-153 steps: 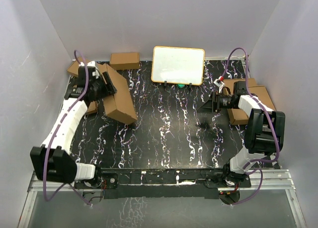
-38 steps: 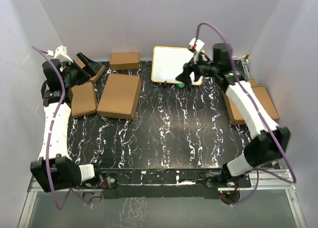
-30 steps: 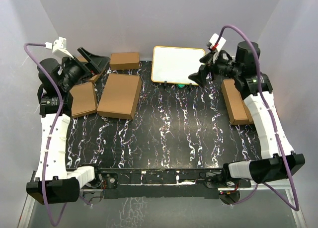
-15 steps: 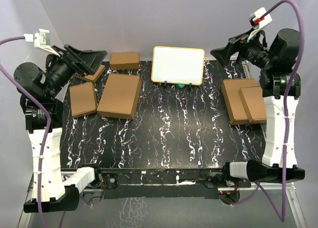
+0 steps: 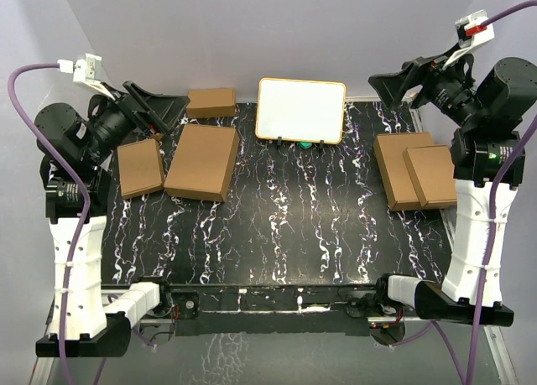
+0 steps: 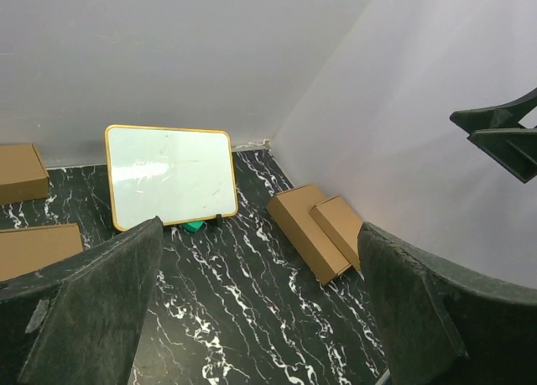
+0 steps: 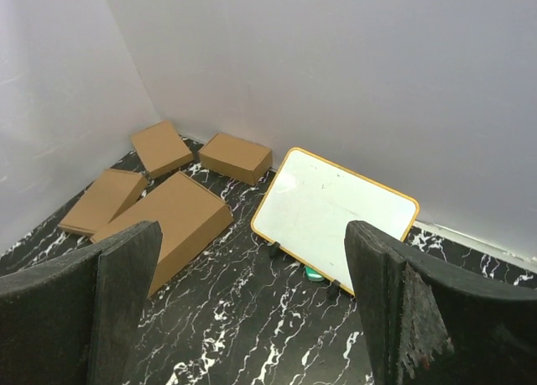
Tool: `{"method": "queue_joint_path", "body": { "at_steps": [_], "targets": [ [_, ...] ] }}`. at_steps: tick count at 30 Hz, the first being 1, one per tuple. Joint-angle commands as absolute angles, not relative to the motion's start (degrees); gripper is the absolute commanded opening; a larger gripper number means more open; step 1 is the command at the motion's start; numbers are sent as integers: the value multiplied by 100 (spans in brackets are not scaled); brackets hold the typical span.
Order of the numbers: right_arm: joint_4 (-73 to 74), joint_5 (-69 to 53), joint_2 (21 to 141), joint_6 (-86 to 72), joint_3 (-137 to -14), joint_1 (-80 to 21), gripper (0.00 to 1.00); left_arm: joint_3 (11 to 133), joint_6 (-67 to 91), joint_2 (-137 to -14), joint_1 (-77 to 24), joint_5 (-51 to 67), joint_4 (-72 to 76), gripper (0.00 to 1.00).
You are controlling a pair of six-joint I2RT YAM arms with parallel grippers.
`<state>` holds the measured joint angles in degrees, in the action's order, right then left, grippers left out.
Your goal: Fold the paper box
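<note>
Both tools hang over the desk's (image 5: pixel 294 226) far corners.
Below my left tool (image 5: pixel 161 108), slightly right, lies the paper box (image 5: pixel 201 161); a smaller box (image 5: pixel 140 168) sits just left of it, another (image 5: pixel 210 102) behind. The board (image 5: pixel 302 110) stands between the tools, and two stacked boxes (image 5: pixel 424 179) lie under my right tool (image 5: pixel 396 83).

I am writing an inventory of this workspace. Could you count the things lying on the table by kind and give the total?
Brown cardboard boxes: 6 (the paper box, three smaller boxes near it, two boxes at the right)
White board with tan frame: 1
Small green item at the board's foot: 1
Total: 8
</note>
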<state>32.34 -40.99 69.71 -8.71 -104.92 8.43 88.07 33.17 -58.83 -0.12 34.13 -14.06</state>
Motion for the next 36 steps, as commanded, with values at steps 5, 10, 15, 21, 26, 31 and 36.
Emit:
{"method": "queue_joint_path", "body": {
  "at_steps": [5, 10, 15, 21, 26, 31, 36],
  "targets": [
    [2937, -3680, 6830, -1294, -10337, 954, 100, 8746, 3061, -5763, -97, 3296, -1521, 97],
    [2942, -3641, 6807, -1278, -10295, 969, 100, 8737, 3025, -5766, -115, 3287, -1538, 97],
    [2915, -3680, 6798, -1309, -10228, 968, 100, 8700, 3006, -5751, -114, 3278, -1546, 97],
    [2915, -3665, 6794, -1307, -10213, 977, 100, 8667, 2963, -5737, -122, 3252, -1573, 97],
    [2927, -3698, 6786, -1296, -10215, 984, 100, 8666, 2944, -5736, -123, 3243, -1589, 97],
    [2927, -3722, 6783, -1294, -10225, 995, 100, 8666, 2944, -5731, -123, 3243, -1591, 97],
    [2927, -3713, 6768, -1292, -10214, 1002, 100, 8666, 2927, -5727, -123, 3230, -1608, 97]
  ]
}}
